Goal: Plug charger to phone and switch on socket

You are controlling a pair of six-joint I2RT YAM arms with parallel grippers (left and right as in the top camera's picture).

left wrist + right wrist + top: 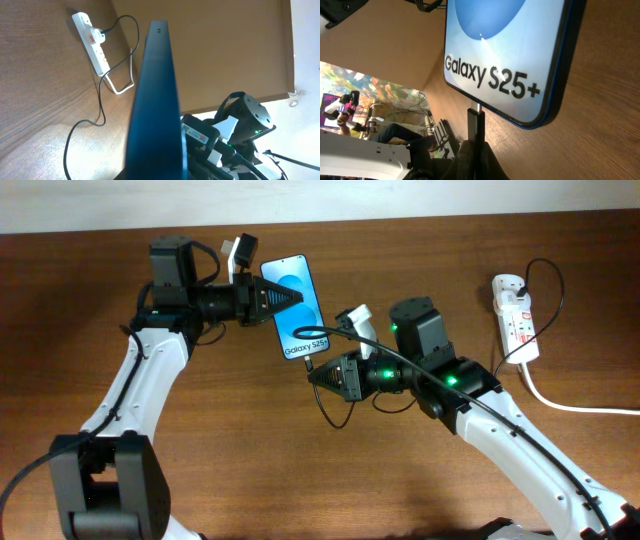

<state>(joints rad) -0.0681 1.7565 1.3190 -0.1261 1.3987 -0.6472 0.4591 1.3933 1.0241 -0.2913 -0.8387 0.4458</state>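
left jaws clamped on phone, right jaws clamped on charger plug at phone's bottom port (metal tip showing). push straight, no tilt imo

Both arms reach inward, left fingers and right fingers pinched closed, tips pointing toward each other

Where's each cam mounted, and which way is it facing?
Overhead: above the table, facing down; shows both arms, left gripper on the phone, right gripper at its bottom end, socket off to the right.
Left wrist: looks along the phone's edge toward the socket and right arm; own fingers hardly show.
Right wrist: looks along its fingers at the charger against the phone's bottom edge.
Shared: phone in all three; socket in overhead and left wrist.
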